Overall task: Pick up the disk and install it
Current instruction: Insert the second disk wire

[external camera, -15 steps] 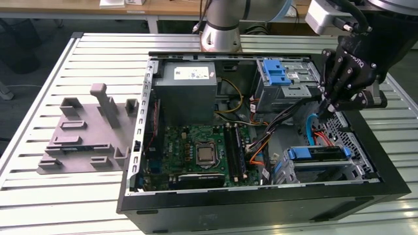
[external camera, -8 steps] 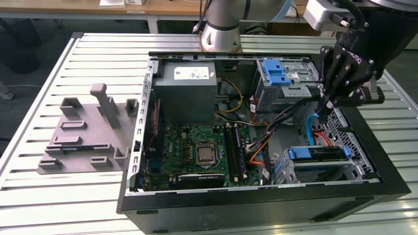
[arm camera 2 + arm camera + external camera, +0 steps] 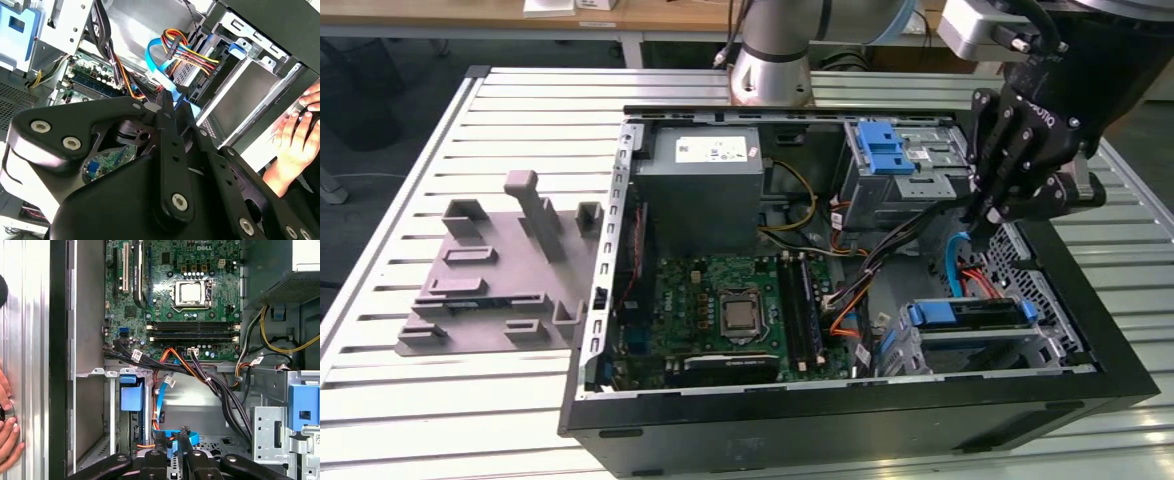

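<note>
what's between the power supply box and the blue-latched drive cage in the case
In the exterior view, yellow and black cables run across the gap between the power supply box and the drive cage.

An open computer case (image 3: 1067, 400) sits on the slatted surface (image 3: 454, 420); inside lie a green motherboard (image 3: 720, 310) and grey power supply (image 3: 707, 190).
</note>
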